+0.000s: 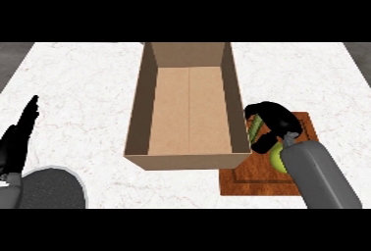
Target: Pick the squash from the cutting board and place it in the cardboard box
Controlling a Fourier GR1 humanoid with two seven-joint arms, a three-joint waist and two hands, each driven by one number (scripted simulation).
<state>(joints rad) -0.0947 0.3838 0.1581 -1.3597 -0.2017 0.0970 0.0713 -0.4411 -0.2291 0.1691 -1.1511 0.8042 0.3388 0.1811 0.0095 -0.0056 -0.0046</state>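
A green squash (278,156) lies on the wooden cutting board (250,181) at the right, mostly hidden under my right hand (272,120). That hand's fingers and thumb curl round the squash's upper end, just beside the right wall of the cardboard box (187,110). The box is tall, open-topped and stands in the middle of the counter; nothing shows inside it. My left hand (18,135) rests at the left edge, fingers straight and pointing up.
The white marbled counter (80,88) spreads left of the box and behind it. The board's left edge sits close against the box's front right corner. Dark floor shows past the counter's far corners.
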